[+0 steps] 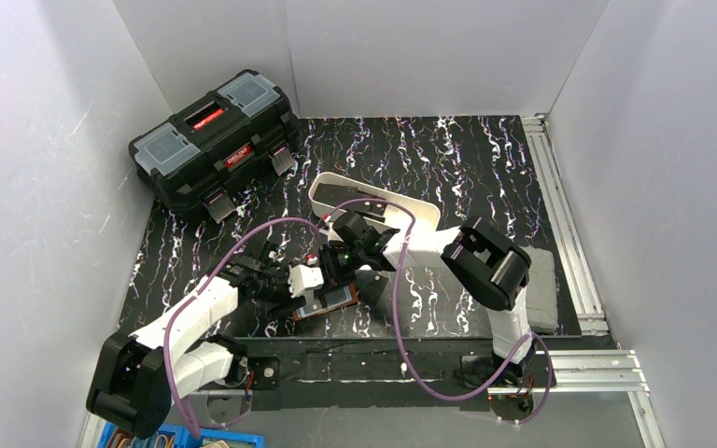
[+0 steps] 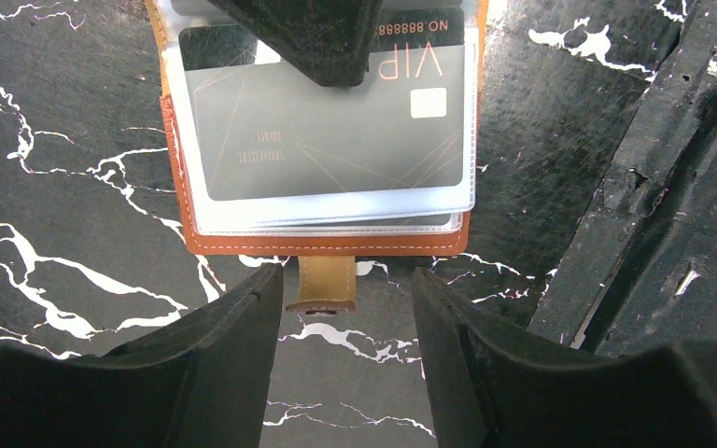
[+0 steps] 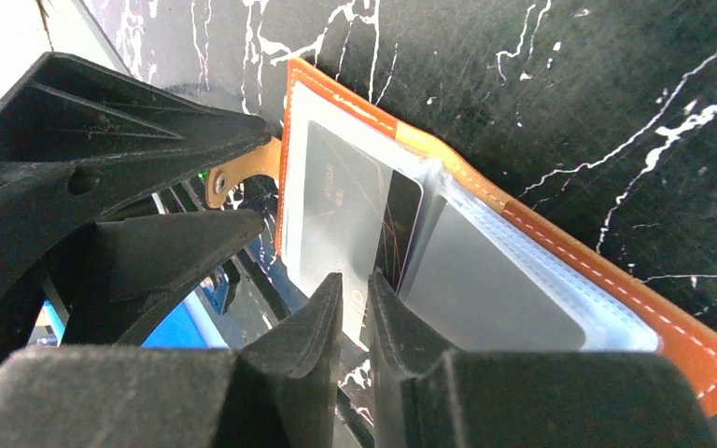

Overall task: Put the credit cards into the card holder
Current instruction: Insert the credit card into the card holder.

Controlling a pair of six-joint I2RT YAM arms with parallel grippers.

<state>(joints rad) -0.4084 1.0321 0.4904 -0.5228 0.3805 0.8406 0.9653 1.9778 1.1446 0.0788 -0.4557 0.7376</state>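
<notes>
Right wrist: the right pincer [image 3: 355,285] is slightly open over a card [image 3: 345,201] inside the open holder [image 3: 560,247]; the left pincer [image 2: 345,280] gapes empty, straddling its strap [image 2: 325,285] on the bench [image 2: 56,140].

Brown card holder [image 2: 336,245] open, grey card [image 2: 336,140] sleeved

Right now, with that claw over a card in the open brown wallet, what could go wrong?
The card holder looks unheld: the left claw stands open around its strap tab, so a push might slide it. The dark card under the right claw lies in a clear sleeve; it could slip out or buckle.
</notes>
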